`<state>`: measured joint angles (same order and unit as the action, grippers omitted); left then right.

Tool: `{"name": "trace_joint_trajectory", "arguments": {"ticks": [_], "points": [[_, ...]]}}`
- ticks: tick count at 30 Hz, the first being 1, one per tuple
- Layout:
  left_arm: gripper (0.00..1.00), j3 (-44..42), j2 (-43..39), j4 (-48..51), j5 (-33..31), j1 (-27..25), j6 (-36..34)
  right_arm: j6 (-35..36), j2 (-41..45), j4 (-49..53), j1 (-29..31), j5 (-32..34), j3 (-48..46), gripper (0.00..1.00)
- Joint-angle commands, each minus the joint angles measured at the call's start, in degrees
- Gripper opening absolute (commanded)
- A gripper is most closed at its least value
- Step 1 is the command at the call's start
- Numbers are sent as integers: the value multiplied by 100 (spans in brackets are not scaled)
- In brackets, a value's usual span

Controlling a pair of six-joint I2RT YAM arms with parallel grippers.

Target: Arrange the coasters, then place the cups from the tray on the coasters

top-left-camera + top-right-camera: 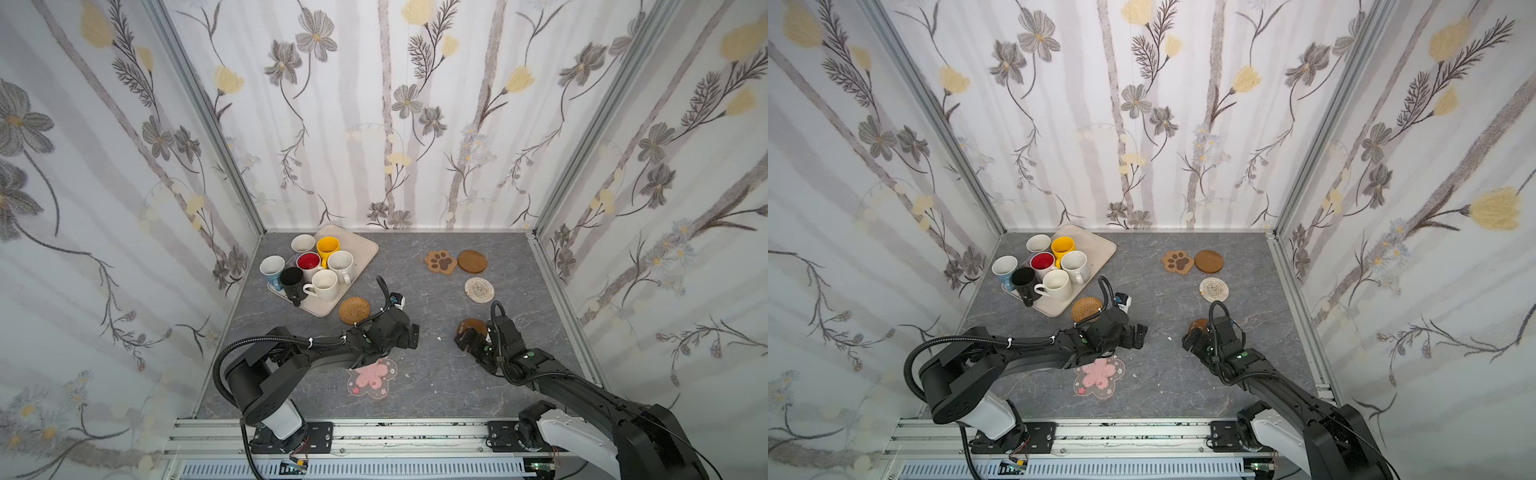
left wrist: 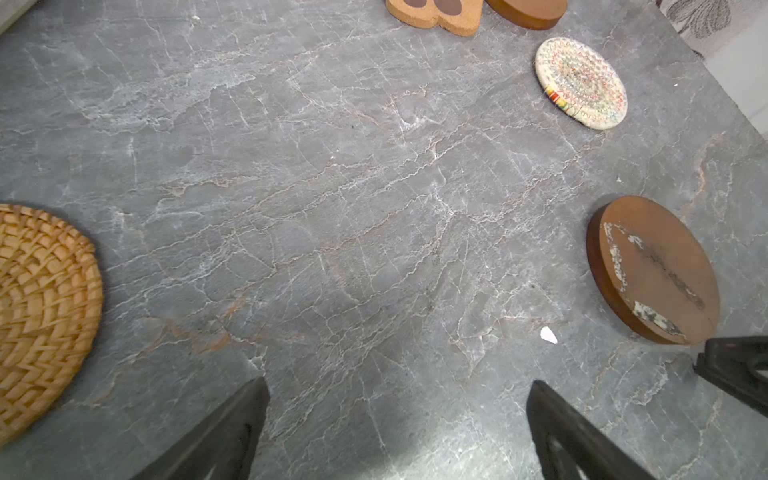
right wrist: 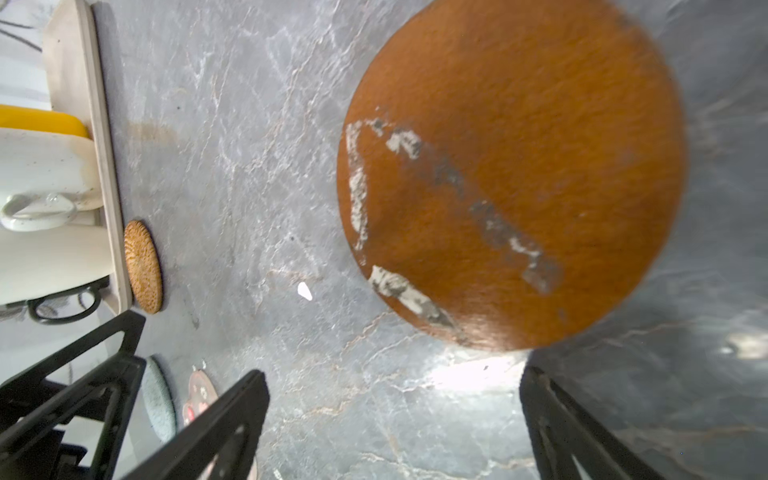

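Right gripper (image 3: 392, 374) jaws wide, empty; scuffed wooden round coaster (image 3: 511, 174) lies flat just ahead of its fingertips, not touching. Likely stiff, light, thin: pinch across the rim, may skid on the smooth table (image 2: 332, 166). Left gripper (image 2: 399, 380) also spread, holding nothing, rattan coaster (image 2: 41, 311) off to its side. Cups (image 1: 308, 262) farther out on tray (image 1: 357, 245): heavier, glazed, breakable; grip the wall at the rim, not the handle.
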<state>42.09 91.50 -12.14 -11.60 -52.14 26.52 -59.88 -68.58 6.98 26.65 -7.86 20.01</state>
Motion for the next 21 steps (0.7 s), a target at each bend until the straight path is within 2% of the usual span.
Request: {"name": "trace_joint_trajectory", "arguments": {"ticks": [1, 13, 21], "points": [[100, -38, -101, -43, -2, 10, 11, -442, -215, -431, 107, -231, 13, 96], [100, -368, -536, 19, -106, 53, 57, -551, -1688, -1114, 473, -225, 877, 95], [100, -473, -675, 63, -105, 116, 39, -226, -1977, -837, 410, -16, 1118, 95]]}}
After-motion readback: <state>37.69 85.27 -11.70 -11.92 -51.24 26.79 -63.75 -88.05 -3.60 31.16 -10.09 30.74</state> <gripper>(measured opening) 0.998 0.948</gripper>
